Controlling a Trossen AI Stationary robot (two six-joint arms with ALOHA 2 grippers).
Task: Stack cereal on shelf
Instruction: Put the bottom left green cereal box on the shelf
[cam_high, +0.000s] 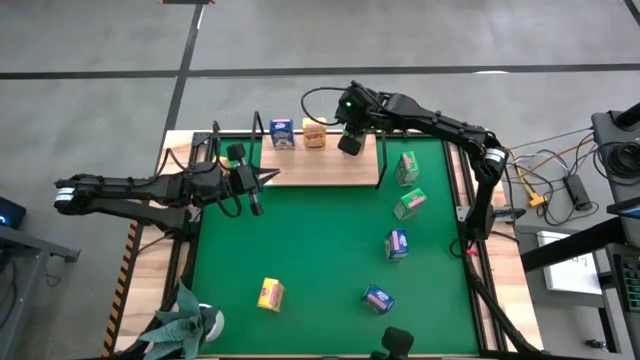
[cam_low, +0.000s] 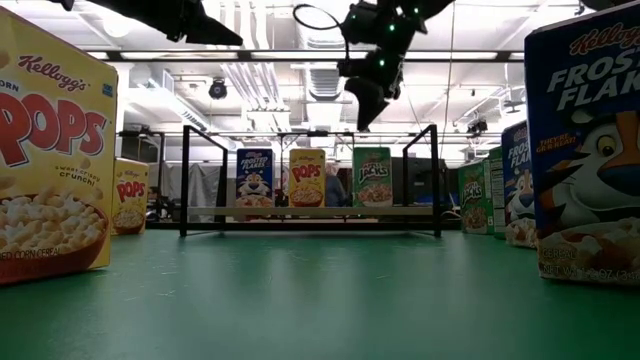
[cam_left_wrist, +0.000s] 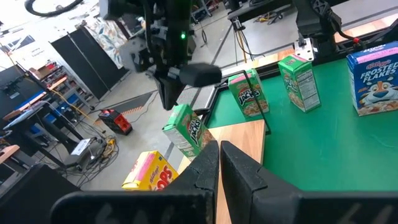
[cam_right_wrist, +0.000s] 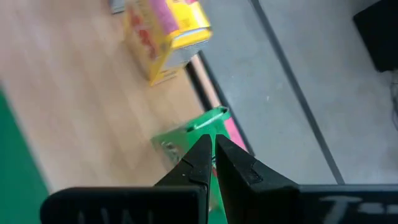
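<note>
I work in a robotics lab: behind my right tool (cam_low: 372, 95) are exposed ceiling ducts (cam_low: 250, 85), and beside my worktop (cam_high: 330, 270) loose cables (cam_high: 545, 180) on concrete floor (cam_high: 100, 110).

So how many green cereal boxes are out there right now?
3. One green box stands on the shelf beside the yellow box, under the right gripper. The other two sit on the green mat off the shelf's right end. The one on the shelf is mostly hidden from above.

Two black jointed arms with looping black cables and glowing green wrist lights.
</note>
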